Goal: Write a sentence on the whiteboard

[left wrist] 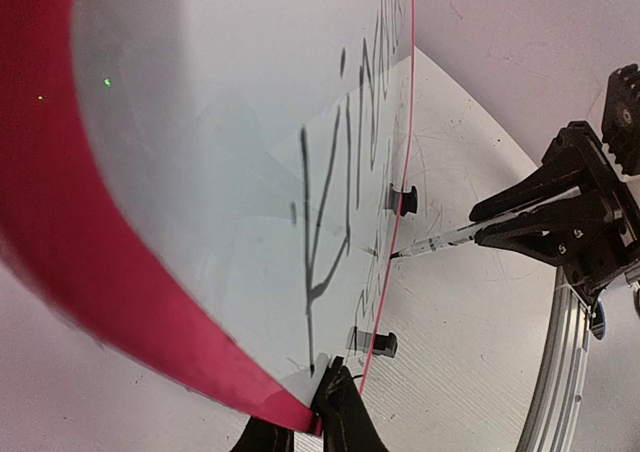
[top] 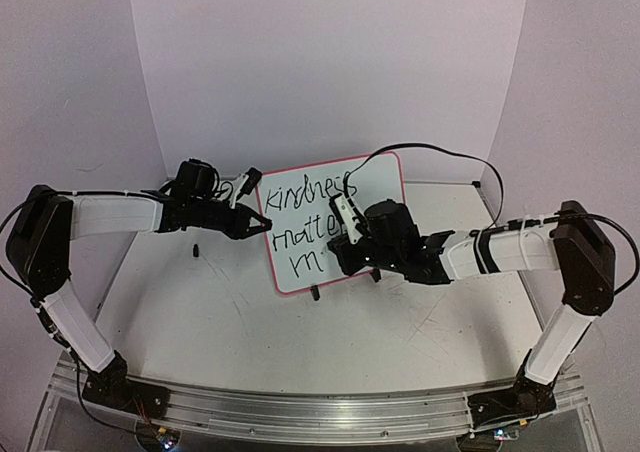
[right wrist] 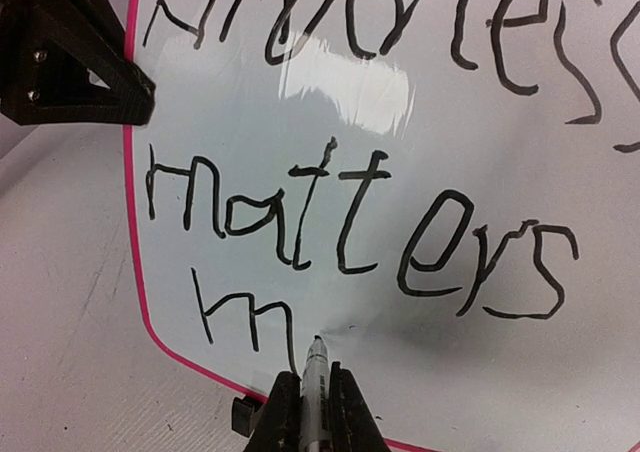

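The whiteboard [top: 300, 262] stands upright at the table's middle, white with a red-pink rim and black clip feet. The sentence [right wrist: 360, 172] reads "kindness", "matters" and an "m" on the third line. My left gripper [top: 262, 225] is shut on the board's left edge [left wrist: 322, 397]. My right gripper [right wrist: 312, 387] is shut on a marker [right wrist: 315, 367] whose tip is just off the board, right of the "m". That marker also shows in the left wrist view [left wrist: 440, 240], and the right gripper in the top view [top: 345, 234].
A small black piece [top: 197, 249] lies on the grey tabletop left of the board. A black cable [top: 440, 152] loops in front of the board's top right. White walls enclose the back and sides. A metal rail [top: 300, 412] runs along the near edge.
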Available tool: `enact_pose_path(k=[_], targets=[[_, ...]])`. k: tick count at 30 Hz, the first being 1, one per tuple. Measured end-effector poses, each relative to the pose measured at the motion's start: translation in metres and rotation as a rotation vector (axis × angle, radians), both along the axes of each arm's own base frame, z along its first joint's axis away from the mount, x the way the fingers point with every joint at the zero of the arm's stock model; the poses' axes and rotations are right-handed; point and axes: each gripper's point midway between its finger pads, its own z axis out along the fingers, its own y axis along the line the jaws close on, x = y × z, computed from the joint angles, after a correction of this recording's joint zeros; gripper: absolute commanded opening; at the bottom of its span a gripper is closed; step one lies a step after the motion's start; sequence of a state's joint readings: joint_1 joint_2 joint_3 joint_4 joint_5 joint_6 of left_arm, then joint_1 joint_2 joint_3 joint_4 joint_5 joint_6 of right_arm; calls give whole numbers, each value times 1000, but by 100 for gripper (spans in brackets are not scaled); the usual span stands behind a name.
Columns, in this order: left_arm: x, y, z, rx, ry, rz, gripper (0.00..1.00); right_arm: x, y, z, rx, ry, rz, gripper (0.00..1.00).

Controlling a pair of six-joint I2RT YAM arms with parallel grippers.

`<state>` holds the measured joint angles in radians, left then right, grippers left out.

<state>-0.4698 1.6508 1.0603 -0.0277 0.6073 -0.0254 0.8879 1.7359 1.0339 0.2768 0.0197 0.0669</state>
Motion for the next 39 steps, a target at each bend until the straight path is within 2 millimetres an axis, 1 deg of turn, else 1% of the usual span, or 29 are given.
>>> enact_pose_path(k=[8,13,23,35,39], targets=[[0,0,0,0,0,0,0,5,3,7,6,-21,-5,0],[0,0,0,0,0,0,0,6,4,3,-1,-18,-7,0],[0,0,0,0,0,0,0,5,5,1,4,-8,-8,0],[0,0,0,0,0,0,0,-8,-7,-31,-37,58,-10,0],[0,0,0,0,0,0,0,-8,-9,-33,-43,60,-27,0]])
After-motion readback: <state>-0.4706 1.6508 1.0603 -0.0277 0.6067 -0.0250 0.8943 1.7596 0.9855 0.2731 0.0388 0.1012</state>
